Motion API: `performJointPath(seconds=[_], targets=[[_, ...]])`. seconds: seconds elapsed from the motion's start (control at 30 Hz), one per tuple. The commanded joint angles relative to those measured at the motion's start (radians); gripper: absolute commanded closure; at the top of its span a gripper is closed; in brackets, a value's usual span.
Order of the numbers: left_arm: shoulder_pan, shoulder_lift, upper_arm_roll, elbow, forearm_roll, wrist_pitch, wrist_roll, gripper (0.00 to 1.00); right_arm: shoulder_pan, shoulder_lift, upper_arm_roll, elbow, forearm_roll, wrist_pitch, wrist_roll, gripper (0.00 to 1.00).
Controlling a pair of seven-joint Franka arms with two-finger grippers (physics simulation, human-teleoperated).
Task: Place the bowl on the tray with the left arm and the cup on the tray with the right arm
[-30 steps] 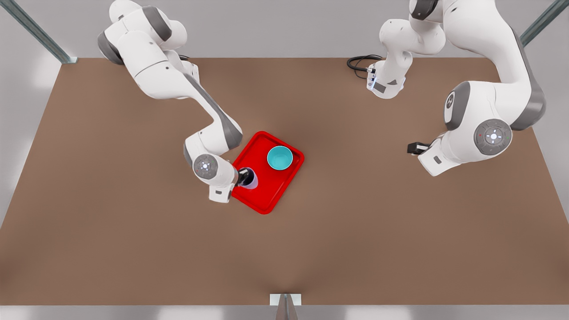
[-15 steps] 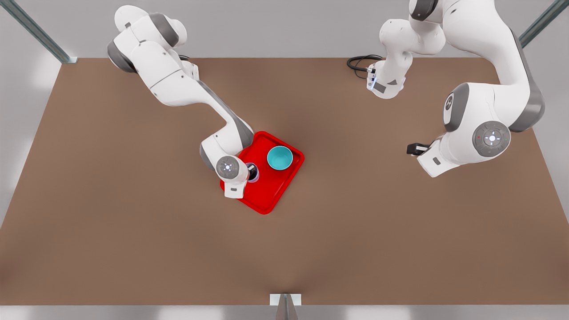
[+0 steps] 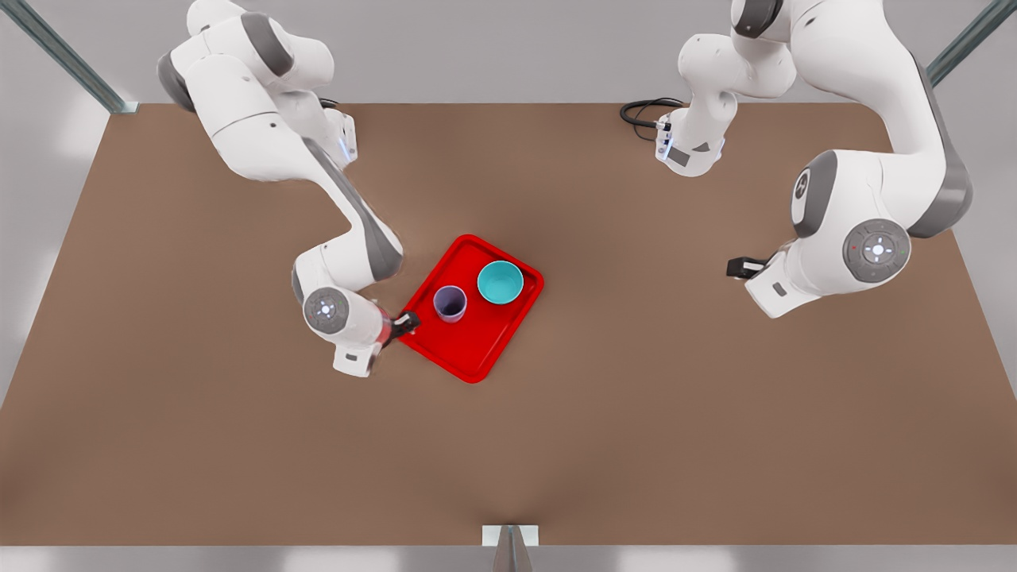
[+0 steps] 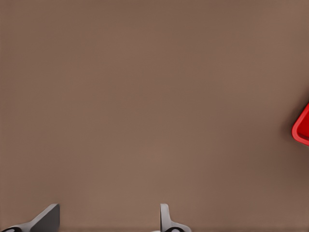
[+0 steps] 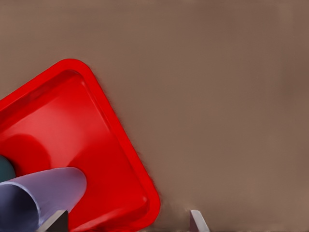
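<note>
The red tray [image 3: 477,342] lies mid-table. On it the teal bowl [image 3: 500,282] and the lavender cup [image 3: 450,303] stand upright side by side. My right gripper [image 3: 405,320] hovers at the tray's edge on the front view's left, open and a little way off the cup. In the right wrist view the cup [image 5: 38,195] and tray [image 5: 72,125] sit just beyond the open right gripper [image 5: 125,227], with a sliver of the bowl [image 5: 5,169]. My left gripper [image 3: 743,266] waits open over bare table at the front view's right; its wrist view shows the left gripper [image 4: 106,224] and a tray corner [image 4: 302,128].
The brown table [image 3: 636,413] stretches wide around the tray. A black cable [image 3: 639,111] lies at the back by one arm's base. Metal frame posts [image 3: 63,56] stand at the table's back corners.
The right gripper let go of the cup, which now stands on the tray, and drew back toward the front view's left. The left arm stayed still.
</note>
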Motion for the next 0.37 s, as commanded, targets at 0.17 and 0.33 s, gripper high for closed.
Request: performJointPath(seconds=[0.17, 0.33], targets=[[0.0, 0.015, -0.001, 0.018, -0.007, -0.002, 0.0, 0.0, -0.106, -0.265, -0.227, 0.016, 0.026, -0.331, 0.015, 0.0], [0.0, 0.017, -0.001, 0.018, -0.007, 0.0, -0.002, 0.0, -0.019, -0.34, -0.345, 0.028, 0.023, -0.492, 0.1, 0.0]])
